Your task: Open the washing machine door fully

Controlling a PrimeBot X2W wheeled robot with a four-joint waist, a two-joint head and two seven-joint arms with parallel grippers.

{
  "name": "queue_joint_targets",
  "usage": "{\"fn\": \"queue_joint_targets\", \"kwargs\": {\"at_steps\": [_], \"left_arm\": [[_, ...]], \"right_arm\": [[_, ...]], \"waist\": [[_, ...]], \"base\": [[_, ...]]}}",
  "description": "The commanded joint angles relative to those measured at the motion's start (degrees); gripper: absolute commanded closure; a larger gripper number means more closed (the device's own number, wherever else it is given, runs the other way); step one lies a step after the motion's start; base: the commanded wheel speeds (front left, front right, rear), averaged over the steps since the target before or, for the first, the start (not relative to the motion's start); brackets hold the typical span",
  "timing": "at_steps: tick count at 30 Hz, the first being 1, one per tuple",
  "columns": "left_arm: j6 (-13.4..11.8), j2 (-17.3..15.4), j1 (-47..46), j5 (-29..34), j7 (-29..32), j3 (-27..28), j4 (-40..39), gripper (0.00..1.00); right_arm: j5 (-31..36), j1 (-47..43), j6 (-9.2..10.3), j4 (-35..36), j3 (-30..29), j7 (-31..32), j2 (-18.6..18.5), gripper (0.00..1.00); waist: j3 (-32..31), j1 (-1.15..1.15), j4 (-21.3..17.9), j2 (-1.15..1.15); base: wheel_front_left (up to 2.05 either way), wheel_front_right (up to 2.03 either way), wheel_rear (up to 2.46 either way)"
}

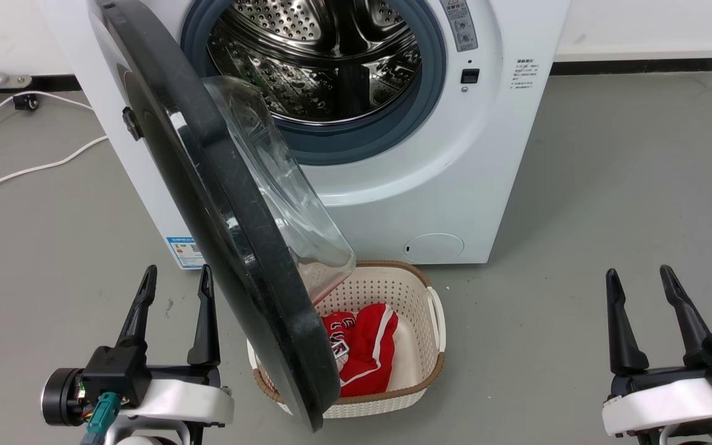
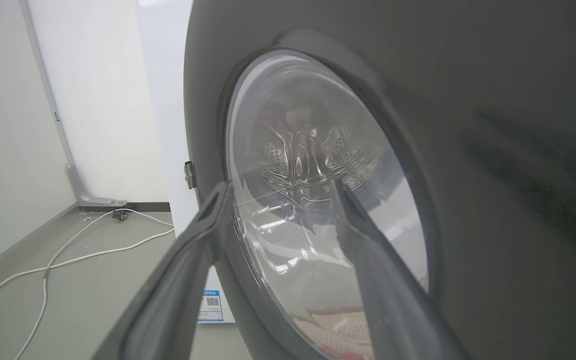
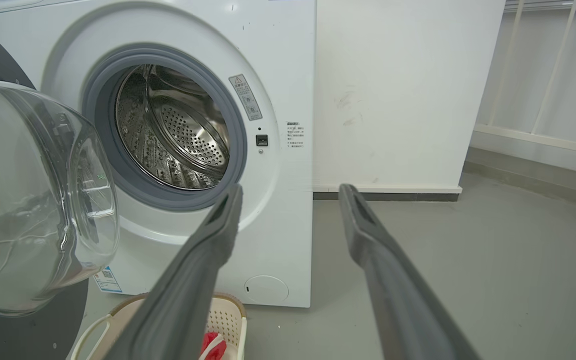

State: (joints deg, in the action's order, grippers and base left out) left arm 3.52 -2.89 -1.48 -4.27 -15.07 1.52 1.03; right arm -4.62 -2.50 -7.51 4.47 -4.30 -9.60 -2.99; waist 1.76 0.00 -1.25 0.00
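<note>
The door (image 1: 220, 204) stood half open from the washing machine (image 1: 455, 185), over the basket (image 1: 396, 289). My left pincer (image 1: 177, 277) and right pincer (image 1: 638, 277) were apart, empty. Next, I judged, its inner side needed pushing leftward.

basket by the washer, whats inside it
A red garment with white trim lies in the basket. The open door hangs in front of the basket's left part, so whatever lies there is hidden.
</note>
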Motion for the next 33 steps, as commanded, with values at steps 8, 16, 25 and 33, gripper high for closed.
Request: {"fn": "queue_joint_targets", "kwargs": {"at_steps": [8,16,25,33], "left_arm": [[0.17,0.03,0.32,0.05,-0.14,-0.18,-0.1,0.0],[0.33,0.03,0.35,-0.25,-0.14,-0.28,0.25,0.91],[0.11,0.02,-0.14,-0.63,-0.14,-0.01,-0.65,1.0],[-1.06,0.01,-2.81,-0.35,-0.14,1.59,-10.24,1.0]], "right_arm": [[-0.75,0.79,0.04,-0.93,0.28,-0.24,0.21,0.0],[-1.45,0.8,0.03,-1.32,0.2,-0.36,0.22,0.0],[-2.0,0.4,0.03,-1.64,0.23,-0.4,0.22,0.0],[-2.32,0.32,0.04,-1.89,0.06,-0.22,0.22,0.0]], "waist": [[0.05,0.0,0.18,0.0],[0.01,0.0,0.22,0.0],[-0.18,0.0,0.3,0.0],[-0.26,0.0,0.63,0.0]], "base": [[0.0,0.0,0.0],[0.0,0.0,0.0],[0.0,0.0,0.0],[0.0,0.0,0.0]]}}
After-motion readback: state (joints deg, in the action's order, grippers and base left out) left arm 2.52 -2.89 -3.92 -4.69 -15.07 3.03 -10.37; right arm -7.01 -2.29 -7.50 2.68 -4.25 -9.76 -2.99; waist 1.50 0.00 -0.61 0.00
